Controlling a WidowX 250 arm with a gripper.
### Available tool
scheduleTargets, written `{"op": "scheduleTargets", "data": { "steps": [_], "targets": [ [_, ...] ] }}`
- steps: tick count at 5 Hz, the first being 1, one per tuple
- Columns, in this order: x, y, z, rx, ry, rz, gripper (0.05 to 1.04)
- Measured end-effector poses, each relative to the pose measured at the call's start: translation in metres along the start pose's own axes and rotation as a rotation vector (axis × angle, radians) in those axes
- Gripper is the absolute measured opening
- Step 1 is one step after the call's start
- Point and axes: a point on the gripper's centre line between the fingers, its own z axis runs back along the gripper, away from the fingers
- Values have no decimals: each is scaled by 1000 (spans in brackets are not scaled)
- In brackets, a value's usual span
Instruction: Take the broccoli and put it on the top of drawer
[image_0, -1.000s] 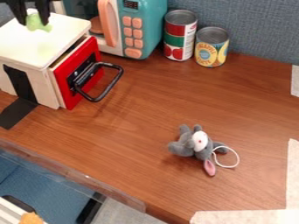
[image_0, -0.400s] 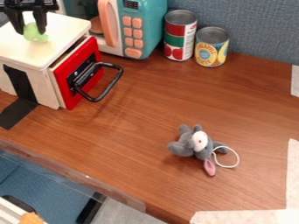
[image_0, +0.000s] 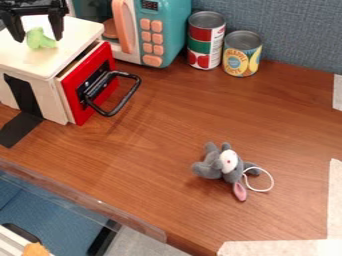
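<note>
Nearest, at the lower left and below the tabletop's edge, a yellow-orange piece (image_0: 33, 249) shows beside a blue surface (image_0: 50, 202). A clear strip (image_0: 100, 205) runs along the near edge of the brown wooden table (image_0: 167, 120), and pale tape (image_0: 287, 247) crosses its near right corner, with more tape up the right side. Farther in lies a grey plush mouse (image_0: 215, 167) with a pink ear and a white string loop (image_0: 271, 181). At the left stands a small wooden drawer box (image_0: 33, 67), its red drawer front (image_0: 87, 92) pulled slightly out and a black wire handle (image_0: 125, 100) jutting over the table. Black tape (image_0: 23, 95) runs down the box's side onto the tabletop. The green toy broccoli (image_0: 41, 41) is on the box's pale top, between the spread fingers of the black gripper (image_0: 39, 39). The jaws stand wide, a finger to either side; whether the one at the picture's left touches the broccoli, I cannot tell. Just behind the box is a teal toy microwave (image_0: 163, 30) with peach buttons, a peach handle (image_0: 123, 25) and a small dark display (image_0: 149, 5). Right of it stand a taller can (image_0: 206, 40), its red, green and white label picturing red produce, and a shorter can (image_0: 242, 52) with a yellow label and blue lettering. A blue-grey fabric panel (image_0: 294, 30) rises behind.
</note>
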Motion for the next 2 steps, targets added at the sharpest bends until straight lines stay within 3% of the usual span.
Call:
{"op": "scheduleTargets", "data": {
  "steps": [1,2],
  "targets": [
    [1,-5,25,-25,-52,-35,1009],
    [-2,-18,40,-44,-70,-117,1003]
  ]
}}
